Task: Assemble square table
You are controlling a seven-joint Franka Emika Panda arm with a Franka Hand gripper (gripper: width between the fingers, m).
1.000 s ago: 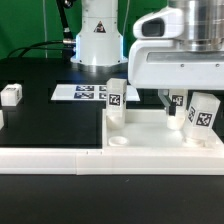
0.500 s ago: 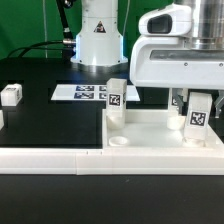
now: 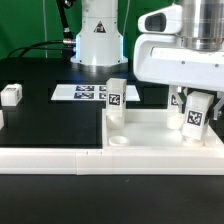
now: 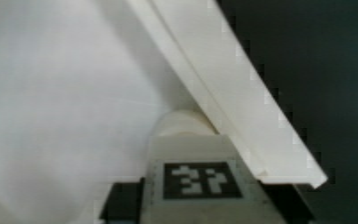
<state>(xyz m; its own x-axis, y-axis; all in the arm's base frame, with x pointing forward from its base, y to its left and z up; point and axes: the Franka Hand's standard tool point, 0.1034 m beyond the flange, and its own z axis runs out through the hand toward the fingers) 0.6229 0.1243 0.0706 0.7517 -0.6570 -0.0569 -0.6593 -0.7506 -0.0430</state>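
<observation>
The square table top (image 3: pixel 150 128) is a white tray lying at the exterior view's right. One white tagged leg (image 3: pixel 115 95) stands upright at its far left corner socket. My gripper (image 3: pixel 196 113) hangs over the top's right side, shut on a second tagged leg (image 3: pixel 197 117), which leans slightly with its lower end at the tray. In the wrist view this leg (image 4: pixel 201 170) fills the space between my dark fingers (image 4: pixel 130 197), its rounded tip resting by the tray's raised rim (image 4: pixel 229 90). A third leg (image 3: pixel 11 95) lies loose at the far left.
The marker board (image 3: pixel 82 92) lies flat behind the tray, in front of the robot's base (image 3: pixel 97 40). A long white rail (image 3: pixel 50 157) runs along the front edge of the tray. Another white piece (image 3: pixel 1 118) peeks in at the left border.
My jaws have closed onto the right-hand leg. The leg has shifted slightly toward the exterior view's left and still leans.
</observation>
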